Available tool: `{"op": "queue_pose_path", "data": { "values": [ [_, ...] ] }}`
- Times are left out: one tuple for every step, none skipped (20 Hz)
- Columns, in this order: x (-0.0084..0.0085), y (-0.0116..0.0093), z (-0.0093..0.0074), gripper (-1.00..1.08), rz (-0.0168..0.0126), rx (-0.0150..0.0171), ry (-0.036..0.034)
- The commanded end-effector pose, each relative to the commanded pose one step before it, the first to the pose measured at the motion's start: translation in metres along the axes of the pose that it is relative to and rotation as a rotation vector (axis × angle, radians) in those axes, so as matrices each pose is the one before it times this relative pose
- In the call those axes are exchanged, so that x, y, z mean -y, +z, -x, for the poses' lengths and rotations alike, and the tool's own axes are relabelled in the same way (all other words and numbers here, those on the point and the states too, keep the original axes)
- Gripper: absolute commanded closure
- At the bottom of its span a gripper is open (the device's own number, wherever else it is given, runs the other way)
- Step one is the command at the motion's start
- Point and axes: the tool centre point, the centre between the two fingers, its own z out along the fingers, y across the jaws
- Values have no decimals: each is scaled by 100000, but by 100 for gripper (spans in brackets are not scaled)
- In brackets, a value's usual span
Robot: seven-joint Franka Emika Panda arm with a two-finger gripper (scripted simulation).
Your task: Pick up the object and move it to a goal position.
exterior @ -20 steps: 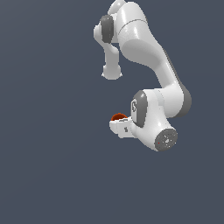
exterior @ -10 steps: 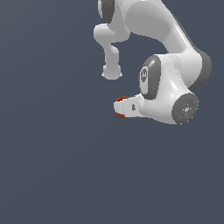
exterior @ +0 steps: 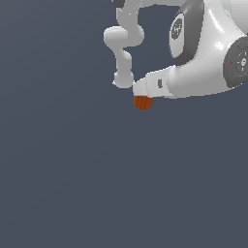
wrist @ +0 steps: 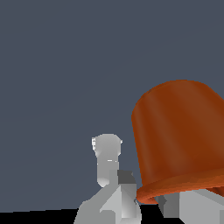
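Orange-red cup (exterior: 142,102) is seen at the tip of the white gripper (exterior: 140,93), projecting just beneath the hand's end in the exterior view, slightly to that view's upper right of centre. No table or support is shown beneath it; only a flat grey backdrop is visible, so the cup is judged to be carried clear of any surface.

In the wrist view the cup (wrist: 179,140) fills much of the frame, its flared rim lying against pale gripper parts, with a grey finger (wrist: 107,164) standing beside it. The jaws are taken to be closed upon the cup, since it hangs there with nothing else holding it, though the contact faces themselves are hidden.

Handling is judged as follows. The cup appears small, thin-walled and rigid, and is probably light, so little squeeze should be needed. The glossy, tapering wall could let it slip towards the narrower end if the grip is slack. A hold across the wall near the wider rim is judged the safest. Faint vertical ribbing is shown in the exterior view and may lend some purchase.

No goal marker is visible in either view.
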Motion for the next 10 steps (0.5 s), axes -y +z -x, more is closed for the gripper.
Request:
{"op": "queue_pose_path", "data": {
  "values": [
    [607,-1129,2385,108,20,-62,18],
    [252,-442,903,108,14,-7,-46],
    [239,-441,895,108,0,0,0],
    [237,-440,885,108,0,0,0],
    [235,-437,871,108,0,0,0],
    [233,-434,857,108,0,0,0],
    [232,-433,845,108,0,0,0],
    [223,-431,842,108,-15,-13,-45],
    [228,-429,821,108,0,0,0],
    [223,-419,793,108,0,0,0]
  ]
}}
